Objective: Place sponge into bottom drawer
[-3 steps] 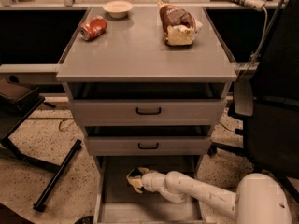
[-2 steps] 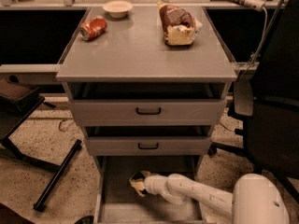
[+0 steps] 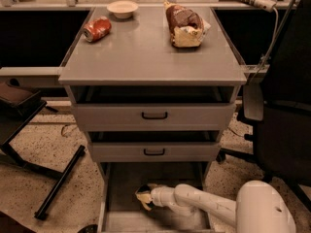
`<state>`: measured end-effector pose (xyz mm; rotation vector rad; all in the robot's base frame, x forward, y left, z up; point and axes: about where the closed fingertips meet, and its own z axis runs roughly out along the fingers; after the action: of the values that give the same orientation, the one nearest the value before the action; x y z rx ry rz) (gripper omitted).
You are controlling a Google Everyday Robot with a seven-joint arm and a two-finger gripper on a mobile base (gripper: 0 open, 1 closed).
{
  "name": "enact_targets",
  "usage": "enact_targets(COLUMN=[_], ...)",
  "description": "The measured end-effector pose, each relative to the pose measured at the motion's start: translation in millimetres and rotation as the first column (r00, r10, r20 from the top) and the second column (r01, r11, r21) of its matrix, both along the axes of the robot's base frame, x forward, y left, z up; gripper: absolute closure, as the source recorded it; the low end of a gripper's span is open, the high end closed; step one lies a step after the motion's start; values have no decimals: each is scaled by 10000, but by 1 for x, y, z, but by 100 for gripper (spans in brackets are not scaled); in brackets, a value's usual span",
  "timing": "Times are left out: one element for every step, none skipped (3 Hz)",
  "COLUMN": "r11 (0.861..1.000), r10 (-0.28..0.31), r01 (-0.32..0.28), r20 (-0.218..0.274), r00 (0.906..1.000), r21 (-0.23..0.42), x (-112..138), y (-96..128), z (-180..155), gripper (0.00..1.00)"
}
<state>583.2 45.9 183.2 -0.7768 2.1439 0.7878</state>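
The bottom drawer (image 3: 121, 193) is pulled open below the two shallower drawers; its grey floor shows. My gripper (image 3: 145, 196) reaches into it from the right on a white arm (image 3: 204, 205). It is shut on the sponge (image 3: 143, 198), whose pale yellow foam shows at the tip with a dark layer above. The sponge hangs low over the drawer floor, left of the middle. I cannot tell whether it touches the floor.
On the cabinet top (image 3: 146, 52) lie a red can (image 3: 97, 28), a small white bowl (image 3: 122, 8) and a bread loaf in plastic (image 3: 184, 24). A black chair (image 3: 282, 110) stands to the right. A black bar (image 3: 60, 181) lies on the floor at left.
My gripper with the sponge has sunk a little lower and nearer the front inside the bottom drawer. Nothing else has moved.
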Motion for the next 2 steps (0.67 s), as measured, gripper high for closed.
enact_targets(r11=[10000,9999], r10=[0,-136], r01=[0,133], r20=[-1,-351], r00=[10000,9993], r21=[0,-105], x=[0,0], y=[0,-2], z=[0,-15], gripper=[100,100])
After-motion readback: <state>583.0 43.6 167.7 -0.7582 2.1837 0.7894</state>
